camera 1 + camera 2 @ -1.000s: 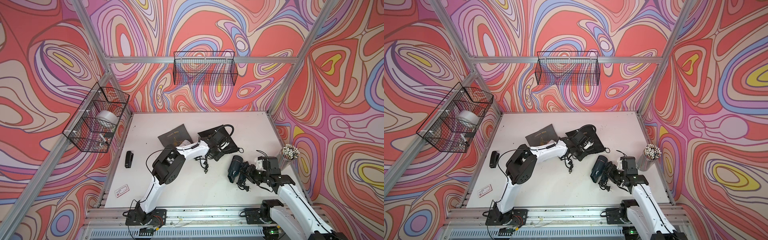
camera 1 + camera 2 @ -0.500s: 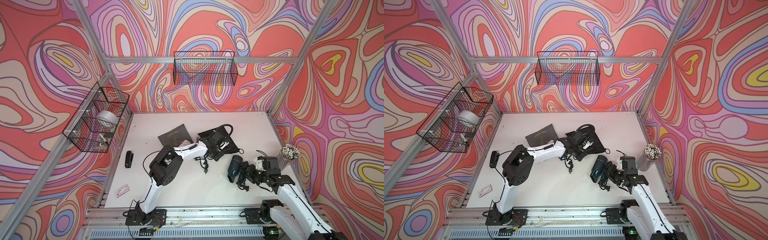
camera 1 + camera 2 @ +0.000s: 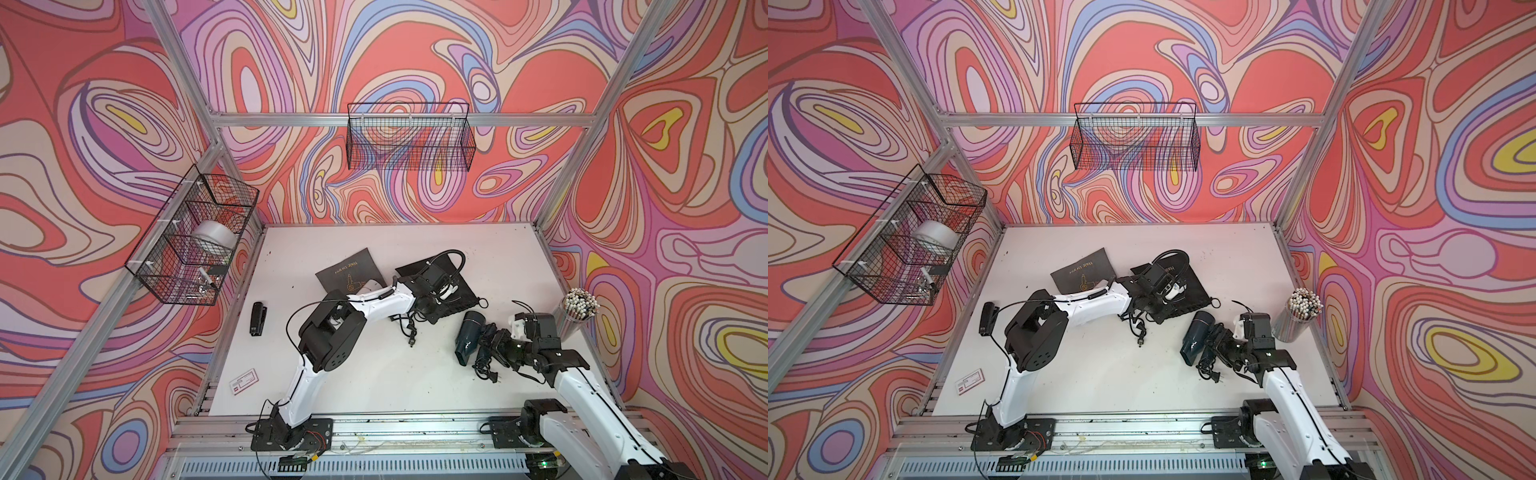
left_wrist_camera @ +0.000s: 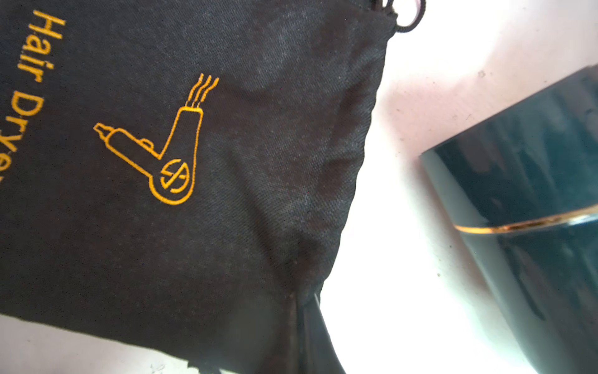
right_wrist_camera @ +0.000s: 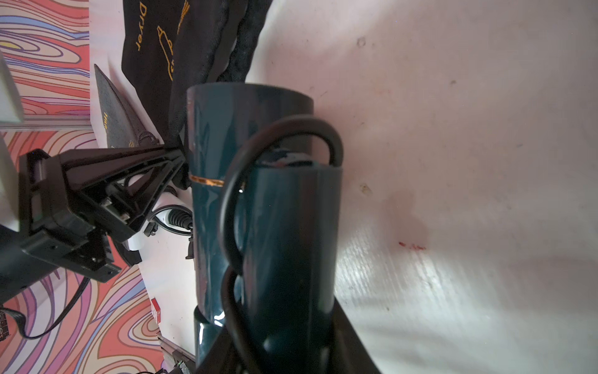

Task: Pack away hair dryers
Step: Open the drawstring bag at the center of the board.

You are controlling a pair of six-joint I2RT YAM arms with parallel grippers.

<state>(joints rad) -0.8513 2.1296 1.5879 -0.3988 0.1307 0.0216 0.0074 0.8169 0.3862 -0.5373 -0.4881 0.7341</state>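
Observation:
The dark teal hair dryer (image 3: 467, 336) (image 3: 1196, 336) lies on the table at the right, its cord looped over the folded handle (image 5: 291, 226). My right gripper (image 3: 488, 343) (image 5: 284, 340) is shut on that handle. My left gripper (image 3: 430, 309) (image 5: 179, 153) is shut on the edge of the black pouch (image 4: 194, 226) (image 3: 457, 299), close to the teal barrel (image 4: 524, 194). A bit of the white hair dryer (image 5: 168, 207) (image 3: 448, 286) shows by the left gripper; the rest is hidden. Its plug cord (image 3: 409, 330) trails onto the table.
A grey pouch (image 3: 349, 274) lies flat behind the left arm. A black stapler (image 3: 257, 318) and a small card (image 3: 244, 380) sit at the left. A cup of pencils (image 3: 579, 307) stands at the right edge. Wire baskets hang on the back wall (image 3: 409, 137) and left wall (image 3: 195, 245).
The left arm's elbow has swung left and toward the front while its gripper stays at the black pouch. The right arm and the teal dryer have not moved.

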